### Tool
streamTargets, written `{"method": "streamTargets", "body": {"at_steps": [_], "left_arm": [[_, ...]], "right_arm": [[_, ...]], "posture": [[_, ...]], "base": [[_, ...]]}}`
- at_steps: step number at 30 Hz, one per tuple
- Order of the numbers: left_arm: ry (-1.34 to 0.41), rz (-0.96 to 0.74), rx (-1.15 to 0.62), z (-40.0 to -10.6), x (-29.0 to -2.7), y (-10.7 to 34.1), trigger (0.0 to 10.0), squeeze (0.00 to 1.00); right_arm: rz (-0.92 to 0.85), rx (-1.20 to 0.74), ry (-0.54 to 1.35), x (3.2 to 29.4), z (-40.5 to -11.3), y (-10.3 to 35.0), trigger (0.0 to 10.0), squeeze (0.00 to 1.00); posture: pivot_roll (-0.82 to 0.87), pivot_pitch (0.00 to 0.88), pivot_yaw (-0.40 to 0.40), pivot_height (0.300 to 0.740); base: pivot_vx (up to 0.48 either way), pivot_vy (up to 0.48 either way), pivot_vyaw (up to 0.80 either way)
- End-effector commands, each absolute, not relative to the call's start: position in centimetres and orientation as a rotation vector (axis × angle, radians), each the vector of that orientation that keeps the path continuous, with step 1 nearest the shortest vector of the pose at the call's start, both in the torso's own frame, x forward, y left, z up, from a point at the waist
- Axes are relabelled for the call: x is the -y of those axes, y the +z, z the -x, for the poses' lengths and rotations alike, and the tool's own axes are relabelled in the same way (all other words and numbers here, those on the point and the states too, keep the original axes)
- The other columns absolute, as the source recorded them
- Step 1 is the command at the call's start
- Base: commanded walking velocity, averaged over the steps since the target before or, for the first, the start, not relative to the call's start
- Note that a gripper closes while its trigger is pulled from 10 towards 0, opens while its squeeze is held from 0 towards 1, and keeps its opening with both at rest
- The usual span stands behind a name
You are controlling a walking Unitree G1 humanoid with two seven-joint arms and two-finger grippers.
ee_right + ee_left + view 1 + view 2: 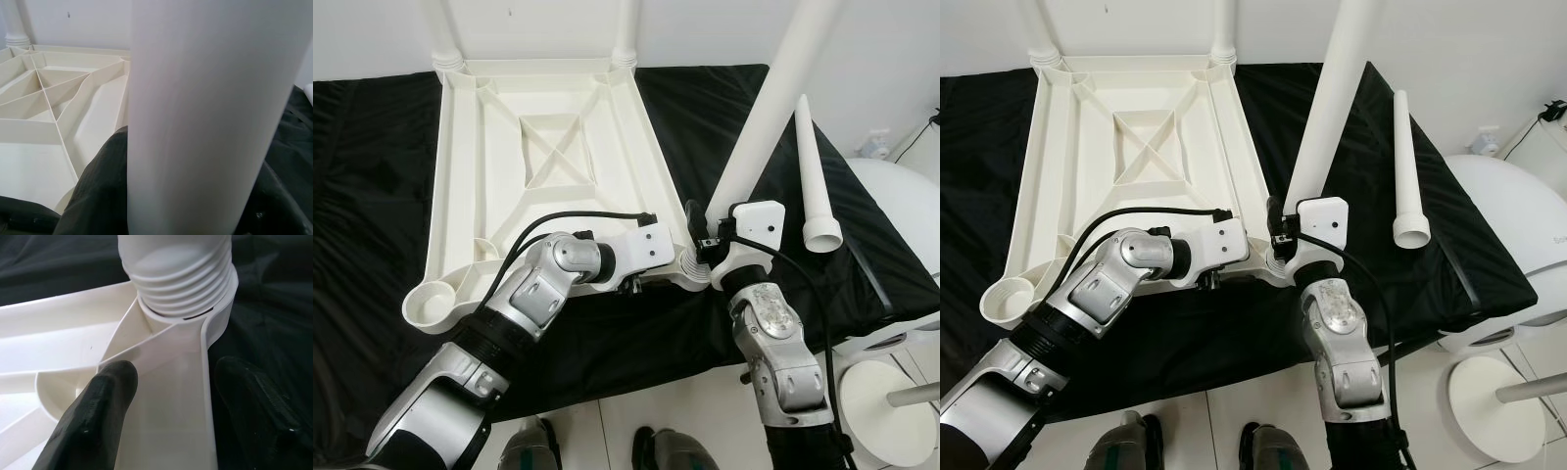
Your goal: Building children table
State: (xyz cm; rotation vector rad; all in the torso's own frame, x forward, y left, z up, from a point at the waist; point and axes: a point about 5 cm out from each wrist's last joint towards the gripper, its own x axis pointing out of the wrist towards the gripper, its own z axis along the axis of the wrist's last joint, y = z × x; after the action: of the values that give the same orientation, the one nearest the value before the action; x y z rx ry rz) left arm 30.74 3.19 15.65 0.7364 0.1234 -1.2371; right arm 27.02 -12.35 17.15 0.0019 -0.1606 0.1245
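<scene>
The white plastic table top (480, 166) lies upside down on a black cloth. Two legs stand screwed in at its far corners (445, 39) (625, 34). A third white leg (773, 108) stands tilted in the near right corner socket, and my right gripper (710, 245) is shut on its lower part; the right wrist view shows the leg (195, 122) between the dark fingers. My left gripper (176, 369) is shut on the table's rim beside that socket, where the leg's threaded end (181, 279) sits. The near left socket (431, 302) is empty. A fourth leg (813, 166) lies loose on the cloth.
The black cloth (362, 196) covers a low platform whose front edge is near my feet. A round white object (901, 206) and a white disc base (876, 392) stand on the floor to the right. A white wall is behind.
</scene>
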Motion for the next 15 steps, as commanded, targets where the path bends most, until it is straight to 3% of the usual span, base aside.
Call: {"method": "streamTargets", "body": {"at_steps": [1,15], "left_arm": [[-1.235,-0.737,-0.125,-30.9,-3.2,15.8,10.0,0.0],[-1.234,-0.739,-0.124,-30.8,-3.4,15.8,10.0,0.0]], "right_arm": [[0.016,0.027,0.069,13.1,-26.9,14.4,10.0,0.0],[0.026,0.008,-0.095,14.6,-26.9,13.5,10.0,0.0]], "posture": [[0.0,0.122,-0.044,0.74],[0.0,0.121,-0.039,0.74]], "base": [[0.0,0.0,0.0],[0.0,0.0,0.0]]}}
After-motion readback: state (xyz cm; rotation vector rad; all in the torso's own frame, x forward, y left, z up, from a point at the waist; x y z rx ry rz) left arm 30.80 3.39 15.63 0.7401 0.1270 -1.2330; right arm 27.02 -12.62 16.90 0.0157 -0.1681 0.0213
